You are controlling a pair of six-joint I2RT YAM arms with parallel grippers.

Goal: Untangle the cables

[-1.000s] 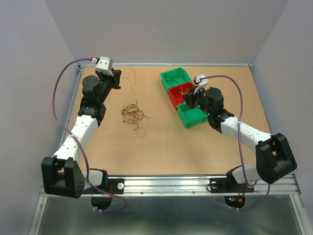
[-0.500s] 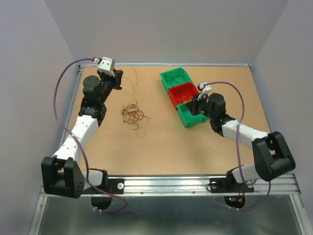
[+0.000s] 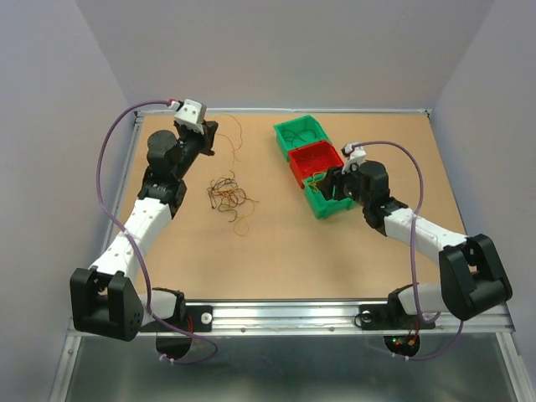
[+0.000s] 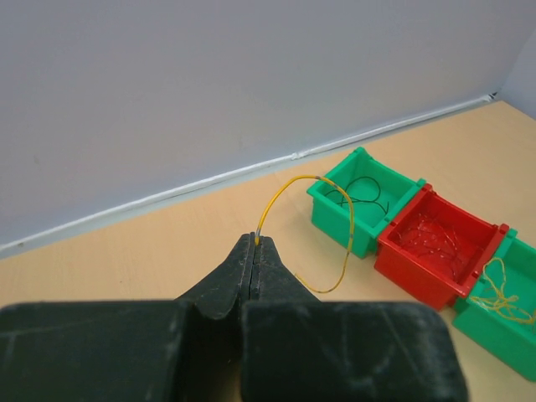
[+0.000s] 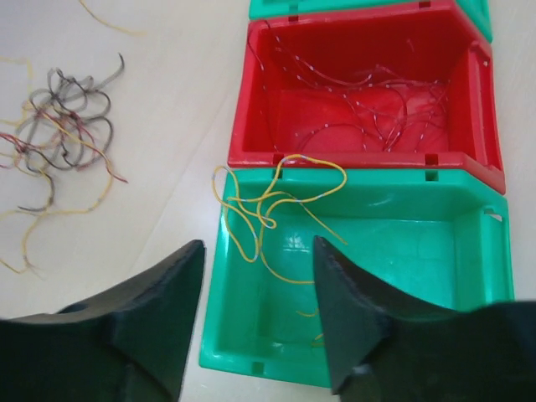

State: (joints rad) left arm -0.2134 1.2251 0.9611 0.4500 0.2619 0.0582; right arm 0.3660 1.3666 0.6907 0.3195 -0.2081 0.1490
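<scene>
L gripper [image 4: 255, 244]: jaws pressed together, pinching thin yellow curly wire [image 4: 350, 222]. R gripper [image 5: 258, 251]: jaws spread above green plastic bin [image 5: 402, 251] holding yellow strands [image 5: 266, 201]. Dark/red/yellow cable tangle [image 3: 226, 194] lies on tan tabletop [image 3: 276, 251].

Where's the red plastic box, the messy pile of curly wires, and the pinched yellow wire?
Red plastic box [image 5: 360, 161]: right wrist view, near rim.
Messy pile of curly wires [image 3: 226, 194]: top view, middle.
Thin yellow wire [image 4: 306, 177]: left wrist view, at the jaw tips.

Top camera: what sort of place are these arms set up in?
Probably a lab test cell: plain grey walls box in a wooden tabletop, an aluminium rail edges it, and coloured bins hold sorted cables.
</scene>
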